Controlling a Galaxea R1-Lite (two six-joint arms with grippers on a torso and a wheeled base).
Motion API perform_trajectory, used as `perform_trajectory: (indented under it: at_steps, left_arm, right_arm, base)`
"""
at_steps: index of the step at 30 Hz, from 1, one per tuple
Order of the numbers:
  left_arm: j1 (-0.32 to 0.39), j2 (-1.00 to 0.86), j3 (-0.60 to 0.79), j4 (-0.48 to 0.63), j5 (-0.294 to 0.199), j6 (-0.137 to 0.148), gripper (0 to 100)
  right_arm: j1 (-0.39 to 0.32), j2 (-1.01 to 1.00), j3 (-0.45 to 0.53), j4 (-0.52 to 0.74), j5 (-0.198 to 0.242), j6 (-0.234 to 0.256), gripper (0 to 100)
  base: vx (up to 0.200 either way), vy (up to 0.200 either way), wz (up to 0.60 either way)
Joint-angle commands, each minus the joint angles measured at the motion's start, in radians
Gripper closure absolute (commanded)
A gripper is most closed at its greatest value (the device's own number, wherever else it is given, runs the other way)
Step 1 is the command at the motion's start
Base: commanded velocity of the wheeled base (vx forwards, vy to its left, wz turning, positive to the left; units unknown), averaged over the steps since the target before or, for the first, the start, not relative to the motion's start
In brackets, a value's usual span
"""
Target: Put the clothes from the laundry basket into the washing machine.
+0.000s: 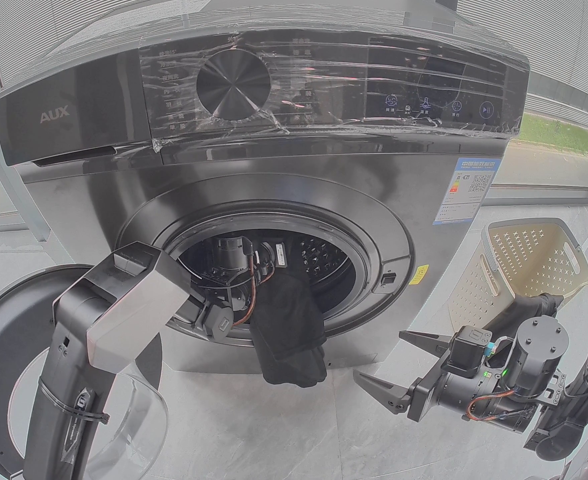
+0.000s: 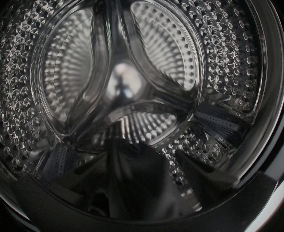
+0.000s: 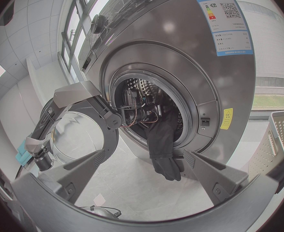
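Limp black garment (image 1: 287, 328) draped over drum rim of grey front-loading washing machine (image 1: 401, 188), left claw (image 1: 277, 256) buried inside, grip cannot be told, right claw (image 1: 378, 353) spread empty near beige perforated laundry basket (image 1: 534, 255)

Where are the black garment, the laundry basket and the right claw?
black garment (image 1: 287, 331): head view, its hanging lower part.
laundry basket (image 1: 541, 255): head view, its perforated inner surface.
right claw (image 1: 377, 352): head view, midway between its open fingertips.
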Motion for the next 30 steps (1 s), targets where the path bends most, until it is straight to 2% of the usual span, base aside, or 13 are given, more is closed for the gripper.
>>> perform_trajectory:
  at_steps: [1, 5, 6, 8, 9, 10, 24, 26, 30]
  left_arm:
    - [-0.018, -0.124, 0.142, 0.091, -0.032, -0.027, 0]
    - [-0.024, -0.173, 0.220, 0.163, -0.076, -0.044, 0]
    - [-0.029, -0.204, 0.274, 0.186, -0.114, -0.053, 0]
    - [-0.032, -0.211, 0.289, 0.191, -0.125, -0.053, 0]
    - [-0.043, -0.243, 0.355, 0.221, -0.179, -0.053, 0]
    - [-0.044, -0.246, 0.372, 0.235, -0.188, -0.053, 0]
    - [-0.053, -0.188, 0.383, 0.258, -0.185, -0.045, 0]
    - [-0.066, -0.167, 0.378, 0.257, -0.183, -0.045, 0]
    - [-0.069, -0.130, 0.366, 0.254, -0.180, -0.044, 0]
  right_arm:
    - [0.000, 0.001, 0.000, 0.000, 0.000, 0.000, 0]
    - [0.002, 0.002, -0.003, 0.000, 0.000, 0.000, 0]
    - [0.000, 0.002, -0.003, 0.000, 0.000, 0.000, 0]
    - [0.000, 0.002, -0.003, 0.000, 0.000, 0.000, 0]
    - [0.002, 0.002, -0.005, 0.000, 0.000, 0.000, 0]
    - [0.002, 0.002, -0.005, -0.002, 0.000, 0.000, 0]
    - [0.010, 0.004, -0.005, 0.000, 0.000, -0.001, 0]
    - [0.039, 0.001, -0.006, -0.002, -0.004, 0.002, 0]
    - [0.042, 0.001, -0.005, -0.002, -0.004, 0.003, 0]
  base:
    - [0.000, 0.000, 0.00]
    - [0.000, 0.000, 0.00]
    - [0.000, 0.000, 0.00]
    - [0.000, 0.000, 0.00]
    - [0.000, 0.000, 0.00]
    - [0.000, 0.000, 0.00]
    - [0.000, 0.000, 0.00]
    - [0.000, 0.000, 0.00]
    - [0.000, 0.000, 0.00]
